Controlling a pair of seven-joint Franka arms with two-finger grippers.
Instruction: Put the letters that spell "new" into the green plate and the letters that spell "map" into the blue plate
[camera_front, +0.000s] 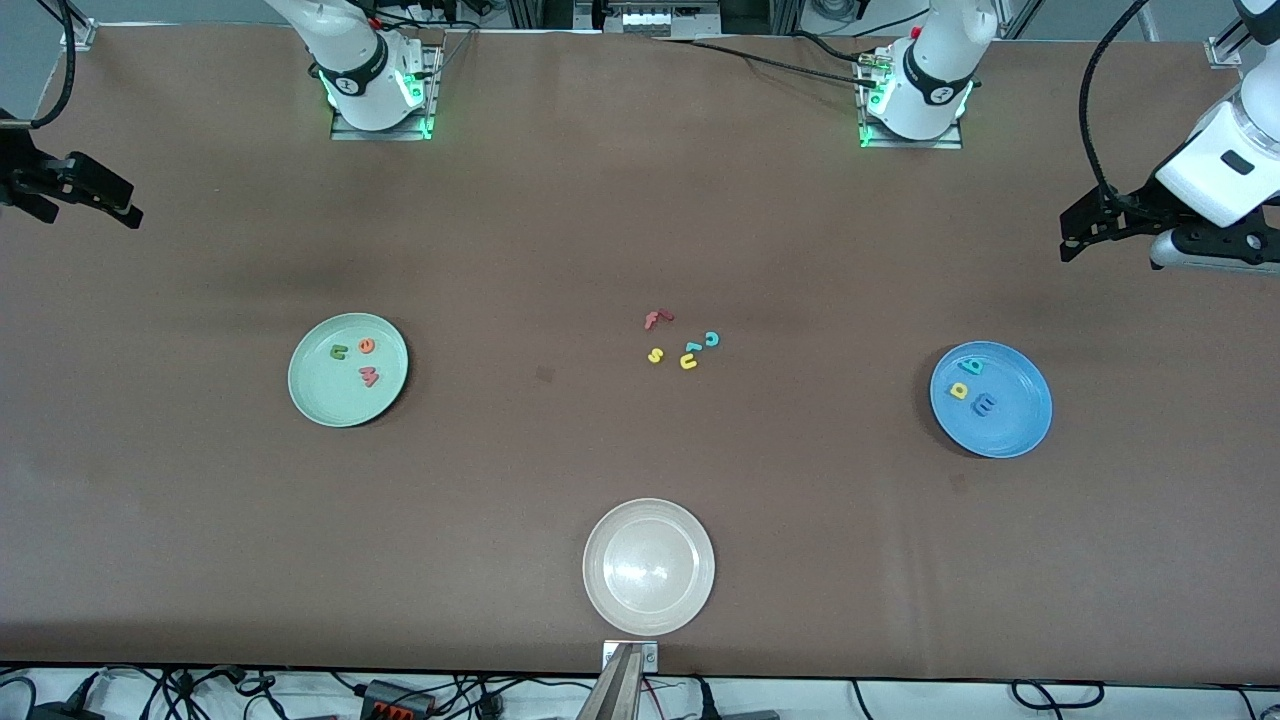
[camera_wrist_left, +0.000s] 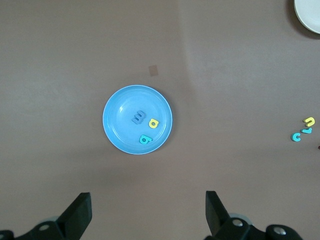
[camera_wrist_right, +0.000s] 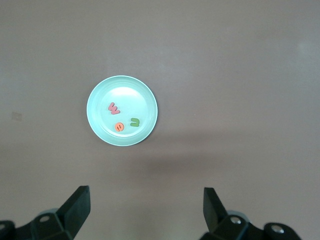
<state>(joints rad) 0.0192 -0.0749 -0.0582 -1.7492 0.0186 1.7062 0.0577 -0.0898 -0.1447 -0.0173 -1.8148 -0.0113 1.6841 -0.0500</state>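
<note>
The green plate (camera_front: 318, 395) lies toward the right arm's end of the table and holds the green n (camera_front: 340, 351), orange e (camera_front: 367, 346) and pinkish-red w (camera_front: 369, 376). The blue plate (camera_front: 1022, 412) lies toward the left arm's end with the teal p (camera_front: 971, 367), yellow a (camera_front: 959, 390) and blue m (camera_front: 985, 405) in it. My right gripper (camera_front: 125, 205) hangs open and empty at its table end, looking down on the green plate (camera_wrist_right: 142, 97). My left gripper (camera_front: 1068, 237) hangs open and empty at its end, above the blue plate (camera_wrist_left: 117, 107).
Loose letters lie mid-table: a red f (camera_front: 657, 319), teal c (camera_front: 712, 339), yellow s (camera_front: 655, 355) and yellow u (camera_front: 688, 362). A whitish-beige plate (camera_front: 648, 600) sits near the table's front edge.
</note>
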